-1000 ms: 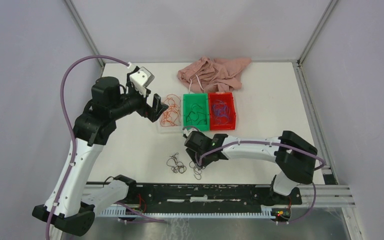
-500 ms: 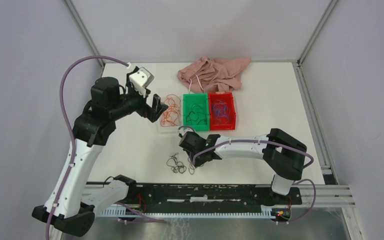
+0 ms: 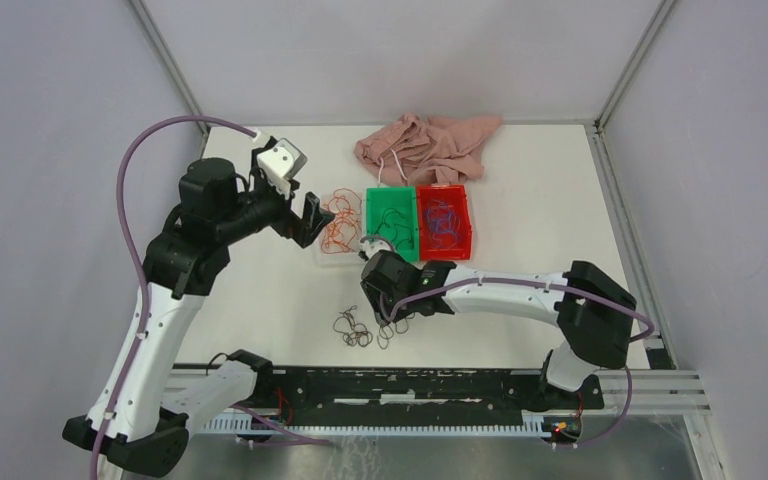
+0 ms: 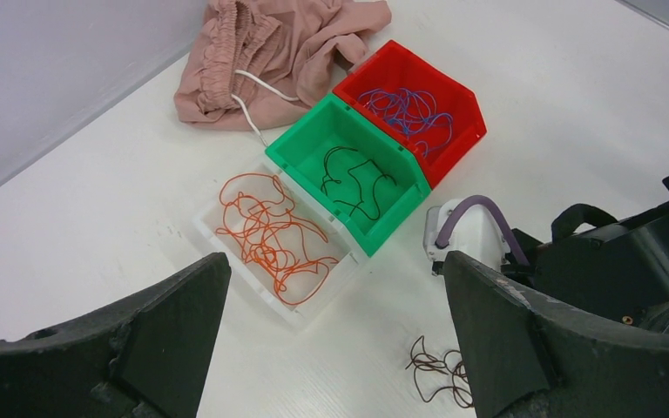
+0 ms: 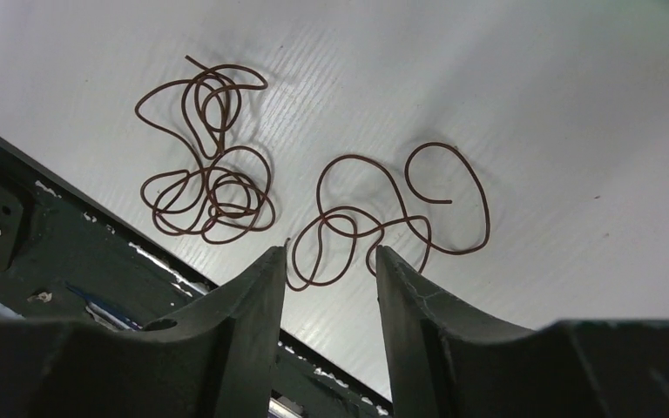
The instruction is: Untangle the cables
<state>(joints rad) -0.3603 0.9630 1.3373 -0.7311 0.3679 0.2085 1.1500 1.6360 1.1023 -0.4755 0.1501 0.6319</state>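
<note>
Roughly, the curled brown cables [image 3: 353, 329] stretch sideways along the table [image 3: 260, 300] edge.

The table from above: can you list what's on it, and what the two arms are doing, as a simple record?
White bin: orange cables
Green bin: dark cables
Red bin: blue-purple cables
Back of table: crumpled pink cloth
Near edge: brown tangle and a separate brown strand
Left jaws: wide open, empty
Right jaws: open, low over the brown strand
</note>
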